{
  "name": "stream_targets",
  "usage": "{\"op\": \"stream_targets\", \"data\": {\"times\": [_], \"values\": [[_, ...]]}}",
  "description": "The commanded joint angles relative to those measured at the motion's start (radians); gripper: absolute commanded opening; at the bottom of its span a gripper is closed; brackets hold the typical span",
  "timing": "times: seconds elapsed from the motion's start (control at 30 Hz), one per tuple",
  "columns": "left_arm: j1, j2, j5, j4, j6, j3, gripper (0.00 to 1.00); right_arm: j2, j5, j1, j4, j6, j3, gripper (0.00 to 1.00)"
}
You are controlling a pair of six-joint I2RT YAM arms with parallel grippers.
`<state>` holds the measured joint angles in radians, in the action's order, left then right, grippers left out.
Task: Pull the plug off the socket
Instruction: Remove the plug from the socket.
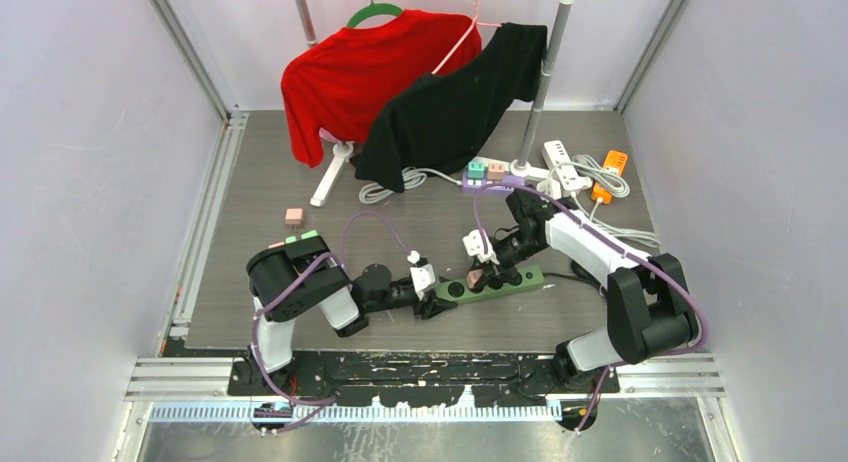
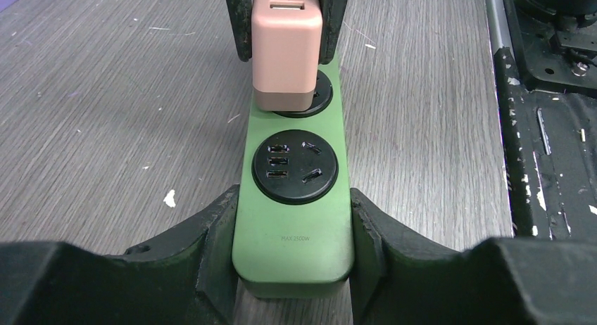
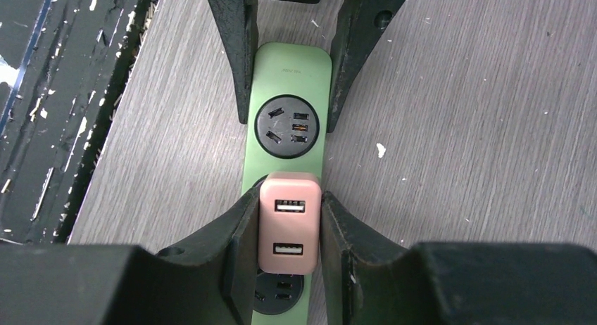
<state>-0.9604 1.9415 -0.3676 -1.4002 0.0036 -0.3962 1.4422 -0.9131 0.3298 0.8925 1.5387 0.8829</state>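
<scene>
1. The step in hand, as I judged it, was the pull itself. The left gripper (image 2: 294, 258) was clamped around the near end of the long green plastic power strip (image 2: 296, 219), with one finger on each long side. It was pinning the strip on the grey wood-grain table (image 2: 105, 128).
2. The right gripper (image 3: 288, 244) was closed on the small pink square plug adapter (image 3: 288, 226), and its pads pressed on two opposite side faces.
3. The adapter sat in the second round socket of the strip, just beyond the free round black socket (image 2: 296, 163). Its base lay flush on the socket with no gap visible, so I judged it was not yet out.
4. The next move called for a straight pull away from the strip's face, along the pins, while the left arm held the strip down. A tilted pull could jam the pins or drag the strip.
5. Only the right wrist view showed the two USB ports on the adapter's top face. Only the left wrist view showed how the adapter's base met the socket. Only the top view showed both arms meeting over the strip, and the red shirt (image 1: 370, 72) and black shirt (image 1: 460, 102) hanging behind.
</scene>
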Motion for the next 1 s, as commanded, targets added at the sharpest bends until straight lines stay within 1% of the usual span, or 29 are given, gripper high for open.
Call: {"op": "stream_targets", "data": {"times": [0.0,0.1,0.17,0.23,0.27,0.3,0.37,0.43,0.53,0.63,0.7,0.77,0.8,0.83,0.9,0.97], "values": [[0.028,0.020,0.066,0.049,0.004,0.032,0.00,-0.045,-0.019,0.000,0.123,0.038,0.018,0.01],[0.028,0.022,0.067,0.049,0.004,0.031,0.00,-0.048,-0.066,0.025,0.060,-0.067,0.022,0.01],[0.028,0.022,0.067,0.049,0.004,0.032,0.00,-0.038,-0.099,0.019,0.010,-0.160,0.035,0.01],[0.027,0.022,0.070,0.049,0.004,0.031,0.00,-0.022,-0.095,-0.010,0.014,-0.186,0.052,0.01],[0.027,0.021,0.072,0.048,0.005,0.032,0.00,-0.017,-0.084,-0.033,0.035,-0.172,0.063,0.01],[0.027,0.021,0.073,0.046,0.004,0.034,0.00,-0.016,-0.072,-0.062,0.083,-0.123,0.071,0.01],[0.027,0.022,0.076,0.033,0.004,0.039,0.00,-0.027,-0.035,-0.105,0.166,0.019,0.067,0.01],[0.028,0.029,0.078,0.018,0.004,0.042,0.00,-0.041,-0.001,-0.110,0.219,0.160,0.030,0.01],[0.027,0.028,0.078,0.013,0.003,0.046,0.00,-0.047,-0.027,-0.068,0.233,0.207,0.005,0.01],[0.026,0.030,0.075,0.013,0.002,0.043,0.00,-0.046,-0.069,0.024,0.168,0.117,0.003,0.01],[0.028,0.033,0.073,0.013,0.001,0.040,0.00,-0.050,-0.088,0.064,0.052,-0.023,-0.008,0.01],[0.028,0.033,0.074,0.013,0.000,0.040,0.00,-0.052,-0.095,0.067,-0.116,-0.228,-0.005,0.01],[0.028,0.033,0.075,0.013,0.000,0.041,0.00,-0.052,-0.080,0.060,-0.163,-0.319,-0.001,0.01],[0.028,0.034,0.076,0.013,-0.001,0.041,0.00,-0.052,-0.060,0.046,-0.181,-0.365,0.005,0.01],[0.027,0.034,0.079,0.013,0.000,0.041,0.00,-0.062,-0.027,-0.001,-0.157,-0.333,0.008,0.01],[0.028,0.035,0.079,0.013,0.000,0.041,0.00,-0.076,-0.024,-0.083,-0.035,-0.171,0.017,0.01]]}}
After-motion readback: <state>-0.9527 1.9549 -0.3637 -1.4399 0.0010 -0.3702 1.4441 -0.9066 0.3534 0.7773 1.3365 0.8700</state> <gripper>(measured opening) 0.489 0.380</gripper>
